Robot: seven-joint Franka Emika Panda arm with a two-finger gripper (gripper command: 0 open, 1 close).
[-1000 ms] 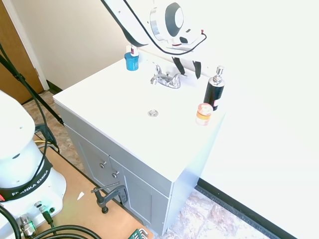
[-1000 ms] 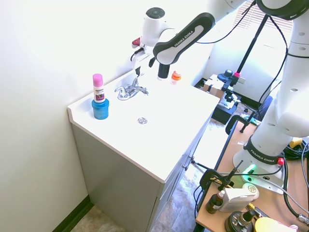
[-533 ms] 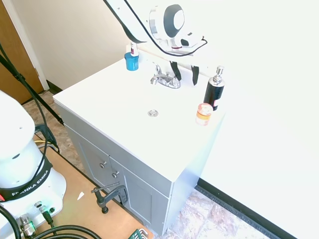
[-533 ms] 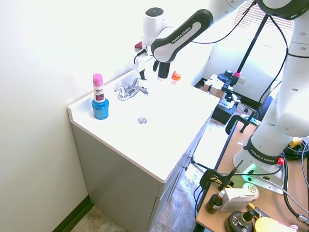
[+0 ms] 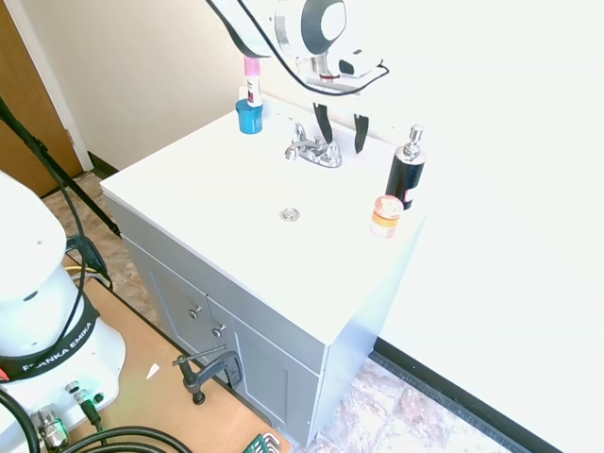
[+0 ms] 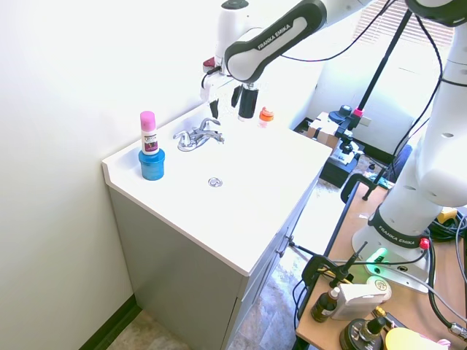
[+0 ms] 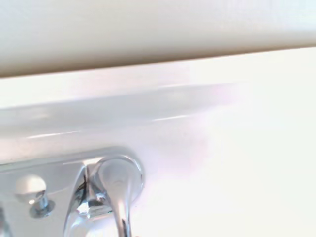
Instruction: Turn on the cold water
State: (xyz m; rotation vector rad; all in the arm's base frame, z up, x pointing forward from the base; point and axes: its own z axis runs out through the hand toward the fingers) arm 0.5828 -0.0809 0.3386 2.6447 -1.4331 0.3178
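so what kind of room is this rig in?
Most likely a bathroom: a white vanity countertop with a sink drain, a two-handle chrome faucet at the wall, and a black pump soap dispenser beside it, grey cabinet doors below.

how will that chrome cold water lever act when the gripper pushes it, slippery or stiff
Probably slippery: the cold water lever is polished, rounded chrome, so fingertips could slide off. It looks rigid and fixed to the faucet base, so it should pivot rather than bend. The gripper hangs open just above it.
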